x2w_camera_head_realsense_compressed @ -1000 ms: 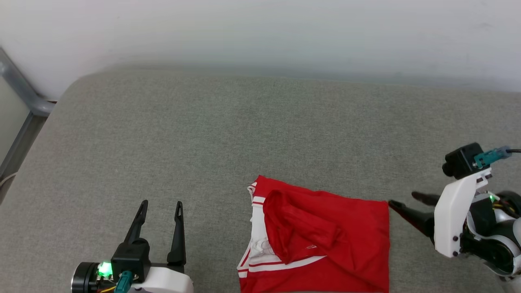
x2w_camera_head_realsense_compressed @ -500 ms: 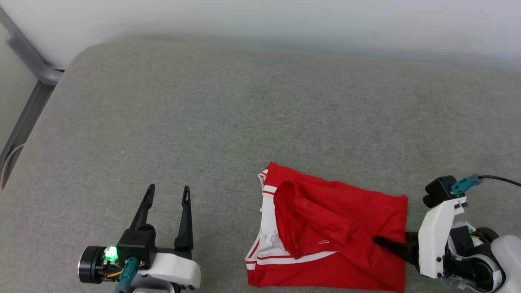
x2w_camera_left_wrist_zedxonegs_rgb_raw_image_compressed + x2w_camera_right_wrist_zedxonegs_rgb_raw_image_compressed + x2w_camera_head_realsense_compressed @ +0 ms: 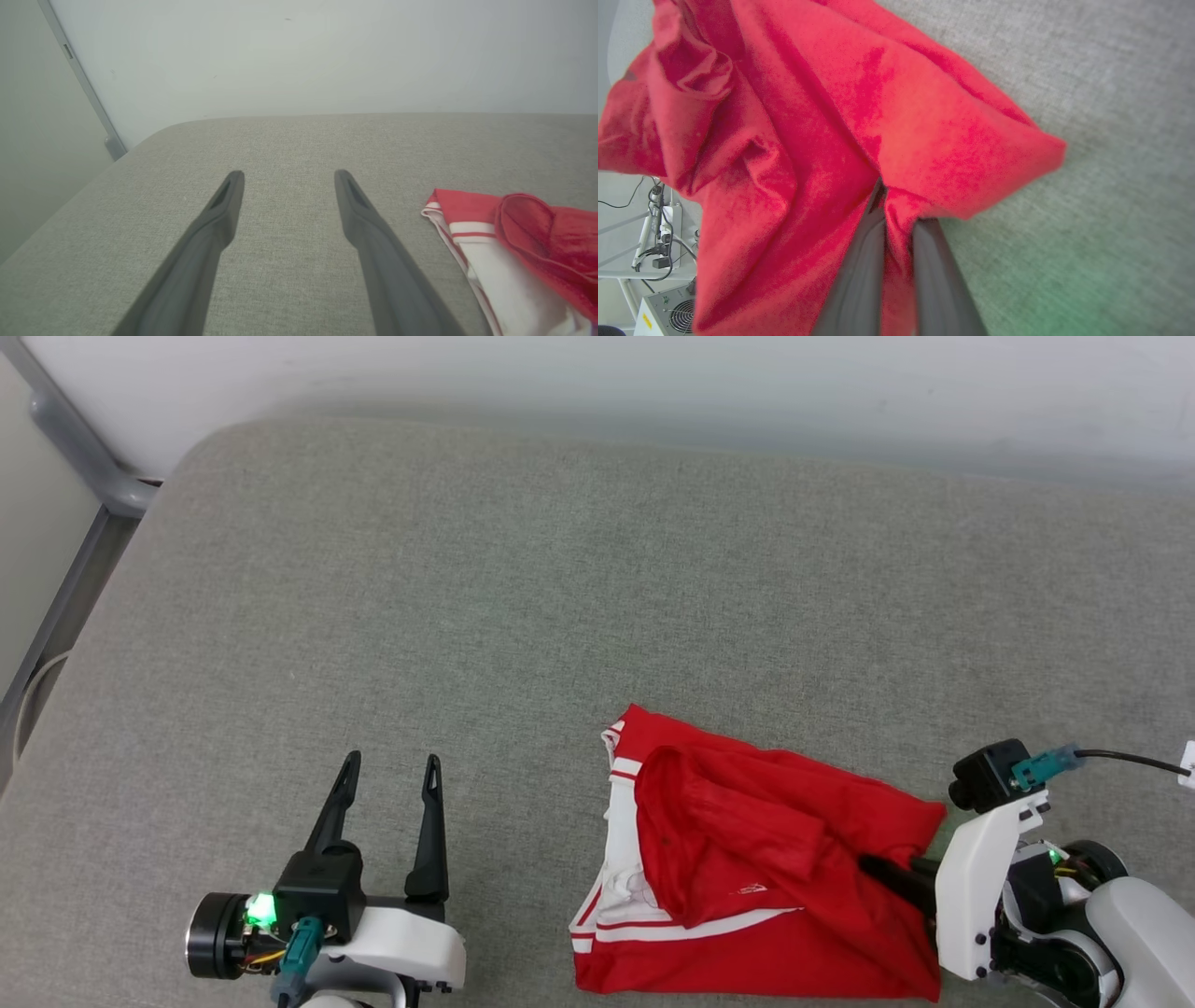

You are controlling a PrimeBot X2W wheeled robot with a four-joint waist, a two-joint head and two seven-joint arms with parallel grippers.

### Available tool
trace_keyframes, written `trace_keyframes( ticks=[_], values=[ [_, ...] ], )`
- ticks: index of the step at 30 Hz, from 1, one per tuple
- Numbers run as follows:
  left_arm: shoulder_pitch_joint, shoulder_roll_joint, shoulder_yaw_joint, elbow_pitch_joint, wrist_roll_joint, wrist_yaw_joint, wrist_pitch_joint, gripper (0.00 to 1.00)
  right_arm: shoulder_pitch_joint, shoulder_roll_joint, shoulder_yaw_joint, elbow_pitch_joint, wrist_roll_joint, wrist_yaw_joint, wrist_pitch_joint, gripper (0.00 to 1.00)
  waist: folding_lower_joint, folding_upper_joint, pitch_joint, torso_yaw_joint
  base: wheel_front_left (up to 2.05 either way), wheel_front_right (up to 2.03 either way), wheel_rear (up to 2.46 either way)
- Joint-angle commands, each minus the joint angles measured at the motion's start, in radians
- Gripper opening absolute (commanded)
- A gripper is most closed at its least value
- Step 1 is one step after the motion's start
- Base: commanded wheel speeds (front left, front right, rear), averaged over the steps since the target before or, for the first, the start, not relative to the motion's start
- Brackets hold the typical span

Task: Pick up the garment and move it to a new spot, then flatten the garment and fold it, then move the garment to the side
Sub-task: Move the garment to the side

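The garment [image 3: 747,859] is a soft red knit with a faint sheen. It lies folded into a rough rectangle on the near right part of a grey padded surface [image 3: 467,569], whose weave is coarse and flecked and whose far left corner is rounded. Along the garment's left edge a white panel shows, banded with thin red and white stripes. A loose red flap is rumpled across the middle, and the right edge is puckered and lifted into a point.

The right hand [image 3: 878,870] reaches in low from the right, its white wrist housing tilted and its dark fingers lying nearly flat. In the right wrist view the two fingers [image 3: 859,280] stand close together with a pleat of the garment [image 3: 808,116] pinched between them — the cloth bunches and drapes away from that grip over the grey surface [image 3: 1087,93].

The left hand [image 3: 392,763] sits at the lower left, well apart from the garment, fingers pointing away from the robot. Its slim tapered fingers are spread wide and hold nothing — in the left wrist view the hand [image 3: 288,175] hangs above bare weave [image 3: 289,140], with the garment's striped corner [image 3: 514,233] off to the right. A pale smooth wall [image 3: 653,373] runs behind.
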Motion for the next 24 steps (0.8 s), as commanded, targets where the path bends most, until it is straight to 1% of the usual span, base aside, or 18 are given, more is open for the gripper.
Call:
trace_keyframes(
  ticks=[1,7,12,17,24],
  values=[
    [0.012,-0.001,0.003,0.002,-0.004,0.002,-0.005,1.0,-0.035,-0.024,0.024,-0.02,-0.016,-0.001,-0.064,0.0,-0.0001,0.0,-0.021,-0.009,0.0,0.0,0.0],
    [0.034,-0.003,0.006,0.001,-0.003,0.007,-0.005,1.0,-0.056,-0.077,0.041,-0.078,-0.044,-0.001,-0.151,0.0,-0.0001,0.0,-0.058,-0.04,0.0,0.0,0.0],
    [0.053,-0.003,0.013,-0.006,-0.002,0.009,-0.005,1.0,-0.075,-0.129,0.049,-0.135,-0.081,-0.001,-0.182,0.0,-0.0001,0.0,-0.075,-0.092,0.0,0.0,0.0],
    [0.058,0.0,0.023,-0.014,-0.001,0.005,-0.005,1.0,-0.095,-0.179,0.052,-0.189,-0.11,-0.001,-0.165,0.0,-0.0001,0.0,-0.072,-0.165,0.0,0.0,0.0],
    [0.036,0.003,0.029,-0.024,0.006,-0.003,-0.005,1.0,-0.108,-0.243,0.003,-0.235,-0.116,-0.001,-0.13,0.0,-0.0001,0.0,-0.044,-0.261,0.0,0.0,0.0]
  ],
)
